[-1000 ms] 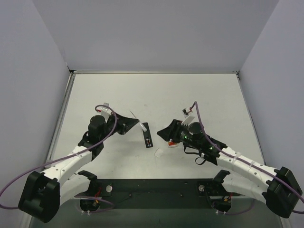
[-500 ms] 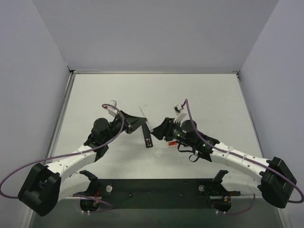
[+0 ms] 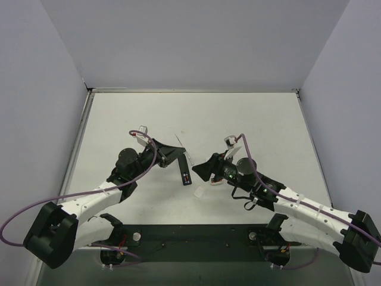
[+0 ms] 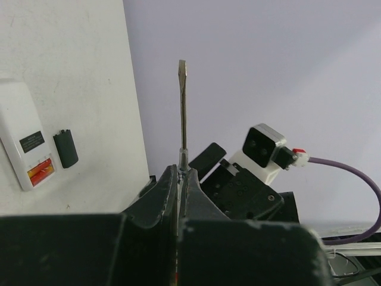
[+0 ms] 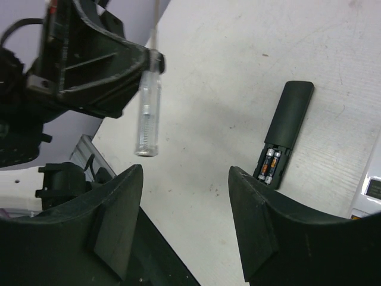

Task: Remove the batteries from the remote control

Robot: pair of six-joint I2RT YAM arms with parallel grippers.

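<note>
I have the remote control (image 3: 185,169) lying flat near the middle of the table (image 3: 262,119), and I take every place from it. In the right wrist view the remote control (image 5: 286,126) has its cover off at the end nearer the arm bases. The 2 batteries (image 5: 267,164) sit side by side inside that open bay, both seated.

My left gripper (image 3: 177,154) hangs just beside the far end of the remote, on its left side. It is clenched on a screwdriver (image 4: 183,113), with the fingers (image 4: 165,193) pinching the tool where the shaft meets the handle. From the right wrist I see the clear handle (image 5: 147,113) pointing down, off the table and apart from the remote. The blade tip points away from the bay.

My right gripper (image 3: 201,169) is just to the right of the remote, level with the bay. Its jaws are about half open with nothing between them; in its own camera the right gripper (image 5: 186,174) frames bare table left of the bay.

A small white square (image 3: 199,192) lies on the table near the remote's open end, on the right arm's side.
</note>
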